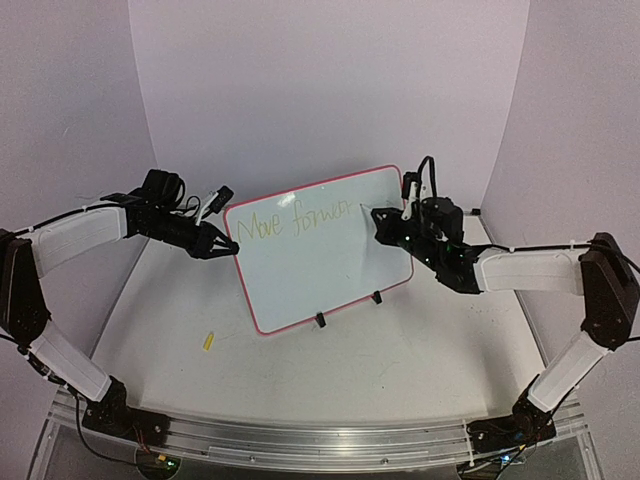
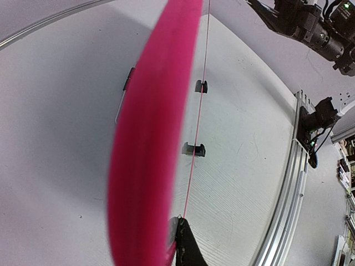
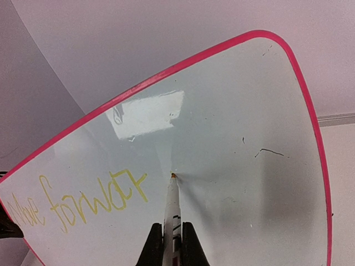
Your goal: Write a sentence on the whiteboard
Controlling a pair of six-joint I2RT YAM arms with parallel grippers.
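One whiteboard (image 1: 330, 275) stands mid-table on two black feet (image 1: 320, 320), leaning back and turned a bit to the right. The left gripper (image 1: 225, 246) is clamped together on its left pink rim, likely to brace the board so pen pressure does not push it over. The right gripper (image 3: 173, 241) is closed on one marker (image 3: 172, 205), with its tip touching the white face just right of the last letter, placed to carry the line on. The sentence (image 3: 83, 202) runs along the top of the board in yellow-green and reads "Move forwar": one whole word and one unfinished, so it looks about halfway done. One small yellow piece (image 1: 208, 341), maybe the cap, lies on the table (image 1: 400, 360) near the board's lower left corner, apart from it.
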